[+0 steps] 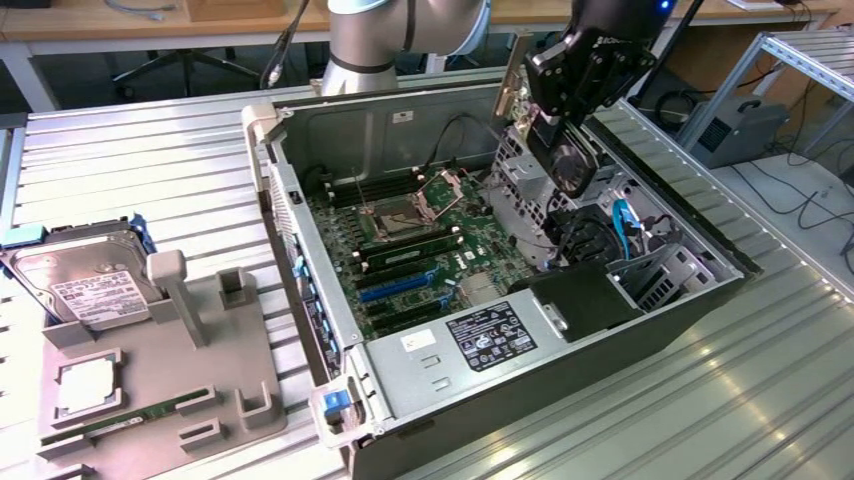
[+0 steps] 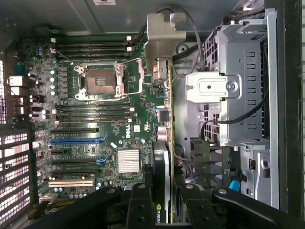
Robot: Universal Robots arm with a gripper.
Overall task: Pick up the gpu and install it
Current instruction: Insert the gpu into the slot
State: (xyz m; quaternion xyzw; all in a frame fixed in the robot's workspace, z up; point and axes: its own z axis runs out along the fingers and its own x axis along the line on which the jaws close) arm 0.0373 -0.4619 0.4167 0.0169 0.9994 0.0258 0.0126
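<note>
Gpu [image 2: 162, 162] is gripped edge-on in my end effector [image 2: 164, 196] above the motherboard [image 2: 138, 114], so I'd square it with a slot [image 2: 71, 130] before lowering.

The gpu [image 2: 161, 183], in the gripper [image 2: 167, 206], hangs above the computer case [image 1: 441, 372], seemingly between motherboard [image 1: 414, 250] and drive cage [image 2: 238, 95]; the parts holder [image 1: 160, 375] carrying the hard drive [image 1: 83, 282] lies beside the case, at the exterior view's left.

The claw [image 1: 563, 108] covers the top of the gpu [image 1: 570, 162]. Its held end runs off the wrist view's edge. The arm [image 1: 387, 30] is cut off up high. The power supply label [image 1: 491, 335] is too small to read.
</note>
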